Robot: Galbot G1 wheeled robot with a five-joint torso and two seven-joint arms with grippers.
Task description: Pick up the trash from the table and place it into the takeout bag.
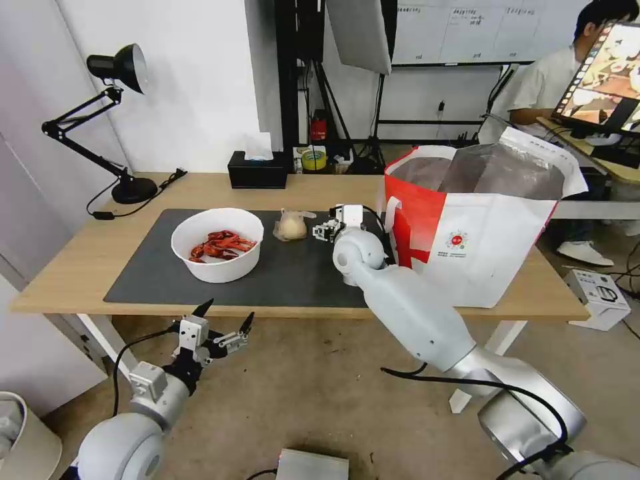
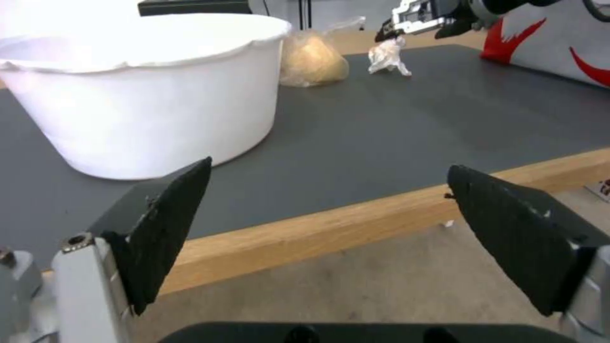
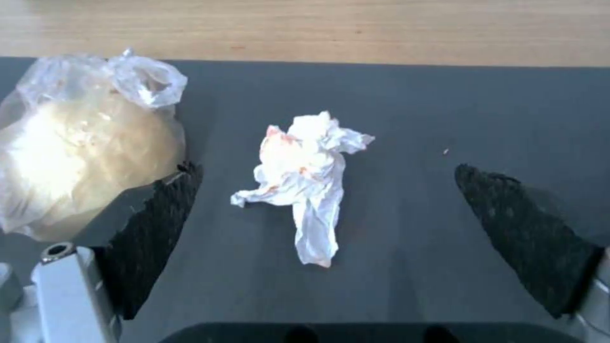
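Trash on the table [image 1: 87, 267] comes down to three pieces you can see: a white bowl [image 1: 218, 245] of red crayfish shells toward the left of the dark mat [image 1: 293, 273], a knotted clear bag [image 1: 291, 225] with a beige lump at the bowl's 2 o'clock, and a crumpled tissue [image 3: 307, 181]. From the head camera your right gripper [image 1: 327, 231] sits just beside the knotted bag, at its 3 o'clock, and covers the tissue, so you cannot make it out there. The right wrist camera gives you what the head misses: the tissue, stained orange, lies flat on the mat between the two spread black fingers [image 3: 159, 224], touching neither, with the knotted bag pressed close against the outside of one finger. The left wrist camera shows the same tissue [image 2: 390, 56] far off, directly under the right gripper's tips [image 2: 397, 29]. The takeout bag [image 1: 480, 233] stands open-mouthed at the mat's right end, at 3 o'clock from the right gripper. Your left gripper [image 1: 225, 319] hangs below the table's near edge, at 6 o'clock from the bowl, fingers spread wide and holding nothing.
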